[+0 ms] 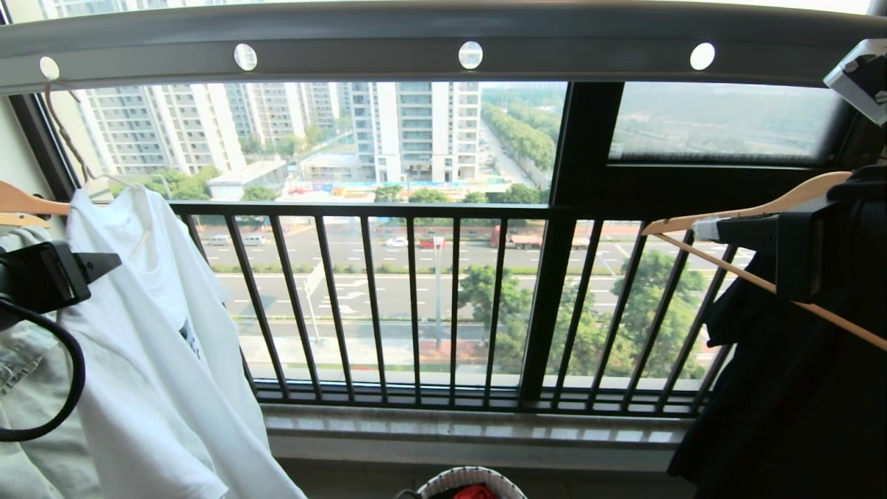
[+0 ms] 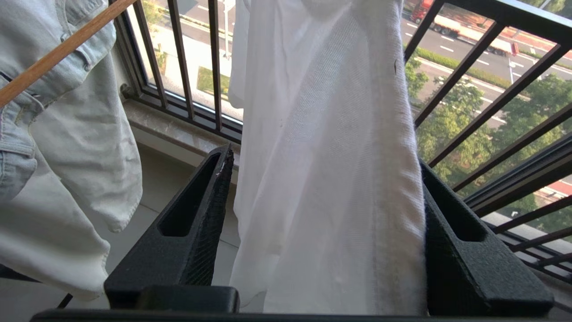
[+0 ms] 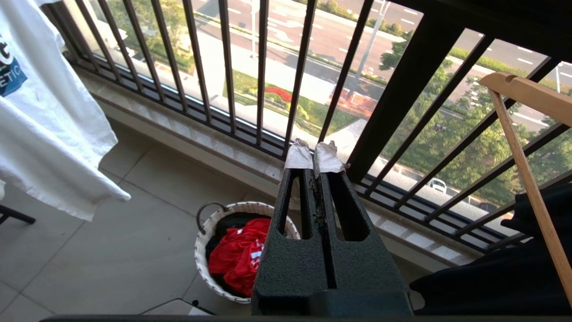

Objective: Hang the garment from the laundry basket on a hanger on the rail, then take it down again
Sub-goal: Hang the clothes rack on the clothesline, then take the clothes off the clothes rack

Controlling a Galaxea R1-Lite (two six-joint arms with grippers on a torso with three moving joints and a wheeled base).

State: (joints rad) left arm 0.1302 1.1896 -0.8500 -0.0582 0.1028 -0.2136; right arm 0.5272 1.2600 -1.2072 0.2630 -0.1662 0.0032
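Left wrist view: left gripper jaws spread wide, white T-shirt hanging between them, not clamped. T-shirt is on the wire hanger at the rail. Right gripper jaws pressed together, empty.

Rail: smooth grey metal, satin finish. Below the rail, garment: matt white woven cloth. Hanger: thin wire. Laundry basket: woven. Left gripper: rough matt black plastic.

rail – 1, holes 4 | wire hanger – 1 | wooden hangers – 2 | white T-shirt – 1 | laundry basket – 1 | grippers – 2
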